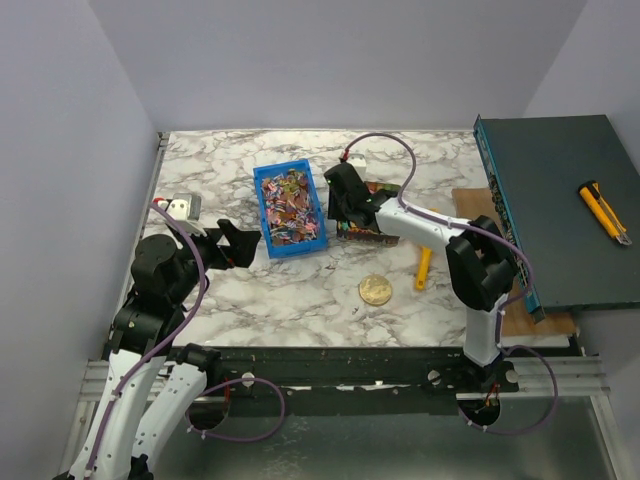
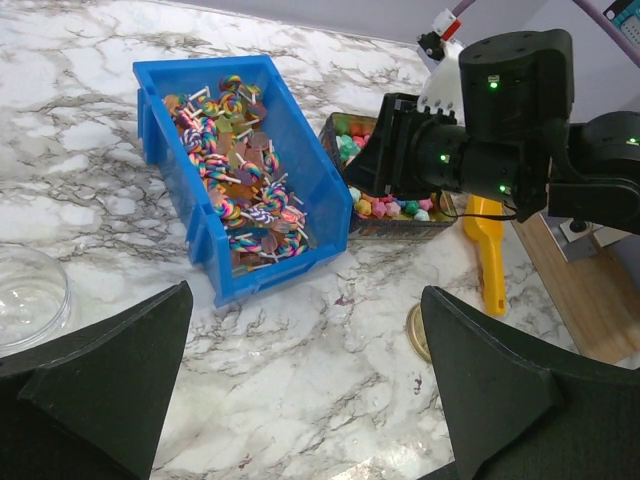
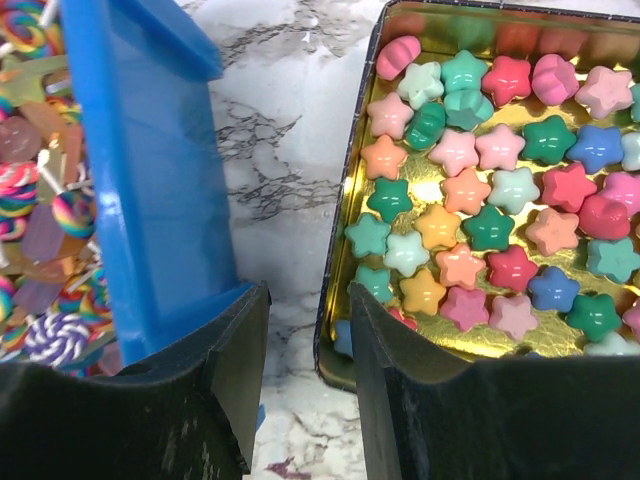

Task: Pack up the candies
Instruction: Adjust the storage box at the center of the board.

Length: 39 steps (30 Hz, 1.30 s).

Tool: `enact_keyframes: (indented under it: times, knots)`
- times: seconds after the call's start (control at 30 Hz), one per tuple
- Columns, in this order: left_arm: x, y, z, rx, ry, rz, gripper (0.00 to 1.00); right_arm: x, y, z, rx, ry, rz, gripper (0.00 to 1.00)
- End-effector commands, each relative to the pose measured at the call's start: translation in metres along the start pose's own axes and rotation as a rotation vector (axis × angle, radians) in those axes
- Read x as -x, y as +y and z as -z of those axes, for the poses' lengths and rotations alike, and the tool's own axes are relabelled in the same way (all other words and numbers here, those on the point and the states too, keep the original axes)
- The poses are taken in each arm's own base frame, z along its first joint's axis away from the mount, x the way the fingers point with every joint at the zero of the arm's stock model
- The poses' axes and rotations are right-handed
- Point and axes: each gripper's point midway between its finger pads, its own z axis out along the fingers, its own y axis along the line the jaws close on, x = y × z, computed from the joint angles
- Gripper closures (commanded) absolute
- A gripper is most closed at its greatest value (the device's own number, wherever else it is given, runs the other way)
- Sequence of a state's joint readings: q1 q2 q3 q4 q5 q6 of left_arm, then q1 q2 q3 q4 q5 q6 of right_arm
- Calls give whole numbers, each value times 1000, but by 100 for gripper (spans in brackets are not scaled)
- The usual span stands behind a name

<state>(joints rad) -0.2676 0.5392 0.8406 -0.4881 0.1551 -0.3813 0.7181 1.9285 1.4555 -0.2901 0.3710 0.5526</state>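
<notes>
The candies are of two kinds. Swirled, striped sweets on small sticks [image 2: 240,180] fill a blue bin [image 1: 262,205]. Pastel star-shaped pieces [image 3: 480,200] lie in a gold-lined tin [image 3: 338,300] just right of the bin. My right gripper [image 3: 305,300] hovers low over the marble strip between bin and tin. Its jaws stand partly open with nothing between them; one finger [image 3: 235,370] is above the bin's corner, the other over the tin's near corner. My left gripper [image 2: 305,340] is wide open above bare marble to the left of the bin, holding nothing.
A round gold lid [image 1: 376,290] and a yellow scoop [image 1: 424,268] lie on the marble in front of the tin. A clear round dish [image 2: 30,295] sits at the left. A dark green box [image 1: 560,210] with a yellow utility knife [image 1: 605,212] fills the right side.
</notes>
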Motion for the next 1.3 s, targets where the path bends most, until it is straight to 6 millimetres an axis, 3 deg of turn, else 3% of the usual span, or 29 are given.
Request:
enact_keyframes:
  times: [0.0,0.3,0.77,1.07,1.2,1.27]
  knots:
    - [1,-4,0,-24,-7,2,1,4,-2,-13,-31,8,-19,58]
    - [1,-4,0,-27,-6,2,1,-2,-3,-32,-58,34,-2,63]
    - [0,-4,-1,-29,-2,5,1,-22,-11,-44,-90,83,29,70]
    - [1,-4,0,-28,-6,4,1,-32,-11,-42,-71,107,36,86]
    - [1,-4,0,-27,-8,3,1,-36,-9,-38,-44,120,33,99]
    - [1,-4,0,-26,-8,3,1,-38,-5,-35,-13,129,39,99]
